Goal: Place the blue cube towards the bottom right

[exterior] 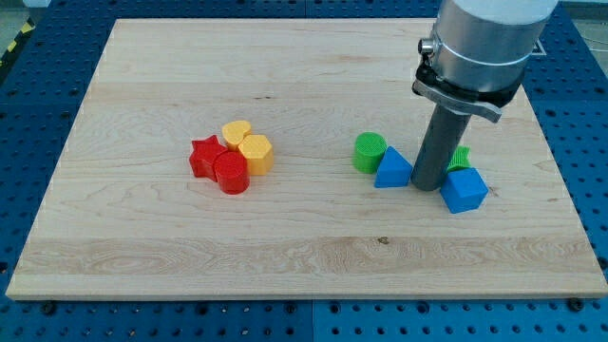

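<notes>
My tip is down on the board, wedged between two blue blocks. No jaws on this rig, just a plain dark rod under a grey metal collar, so nothing is gripped.

Blue cube sits at 3 o'clock of the tip, touching or nearly so, right-of-centre on the board and slightly turned so a corner faces the view's bottom. Blue triangle is at 9 o'clock of the tip, just beside it. Green cylinder touches the triangle at its 10 o'clock. A second green block peeks out at 12 o'clock of the cube, mostly hidden by the rod (shape can't tell).

Well apart at 9 o'clock of all that: a tight cluster of red star, red cylinder, yellow heart, yellow hexagon, all touching.

Blocks look like ribbed 3D-printed plastic, matte. Board is pale wood with visible grain, on a blue perforated table.
</notes>
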Tool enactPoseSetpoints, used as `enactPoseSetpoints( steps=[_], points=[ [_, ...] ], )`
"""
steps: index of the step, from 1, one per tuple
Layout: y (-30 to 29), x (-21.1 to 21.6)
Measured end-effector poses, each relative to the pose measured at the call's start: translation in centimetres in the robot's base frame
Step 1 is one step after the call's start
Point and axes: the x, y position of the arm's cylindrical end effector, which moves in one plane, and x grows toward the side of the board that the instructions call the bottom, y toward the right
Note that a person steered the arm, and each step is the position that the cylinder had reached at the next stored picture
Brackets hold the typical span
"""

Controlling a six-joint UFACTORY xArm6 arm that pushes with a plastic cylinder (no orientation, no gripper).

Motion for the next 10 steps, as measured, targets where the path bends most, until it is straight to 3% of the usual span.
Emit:
enactPoseSetpoints(
  steps=[2,10],
  points=[
    [3.0,0.4],
    [6.1,0.6]
  ],
)
